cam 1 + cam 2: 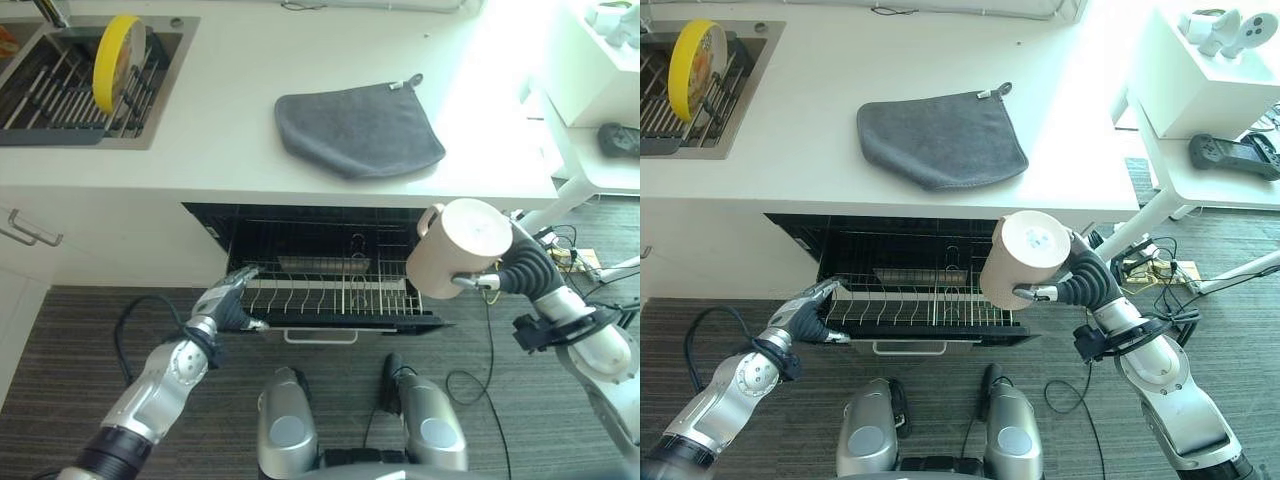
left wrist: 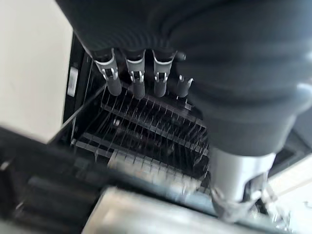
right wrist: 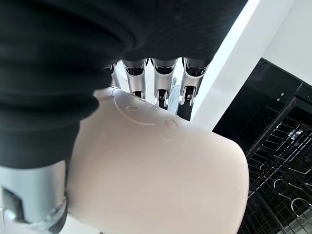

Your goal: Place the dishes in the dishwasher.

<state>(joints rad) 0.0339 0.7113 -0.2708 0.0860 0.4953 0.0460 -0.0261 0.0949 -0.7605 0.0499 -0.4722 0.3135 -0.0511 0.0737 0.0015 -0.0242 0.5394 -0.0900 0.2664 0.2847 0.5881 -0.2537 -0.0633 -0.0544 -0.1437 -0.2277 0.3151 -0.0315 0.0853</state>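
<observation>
Holding a beige, cylindrical ceramic mug (image 1: 458, 246) bottom-up, the right hand (image 1: 1078, 279) has its fingers curled round the mug's side, as the right wrist view confirms. The mug hangs over the right end of the black wire dishwasher rack (image 1: 330, 290), which is pulled out beneath the white countertop (image 1: 240, 150); it is not yet set down.

The left hand (image 1: 232, 296) is moving at the rack's left front corner, fingers fairly straight and held together, apparently not gripping anything.

Progress, as judged: early. The rack appears bare of dishes. The mug is on its way in, still to be lowered and released. A round yellow plate (image 1: 119, 60) stands on edge in the steel sink (image 1: 170, 80) at the far left of the counter, so at least that item remains.

A folded grey cloth (image 1: 360, 128) lies on the counter, well apart from the sink.

Limits: the rack's rear is in shadow under the counter, the mug's handle is only partly visible, and the sink is cut off at the frame edge.
</observation>
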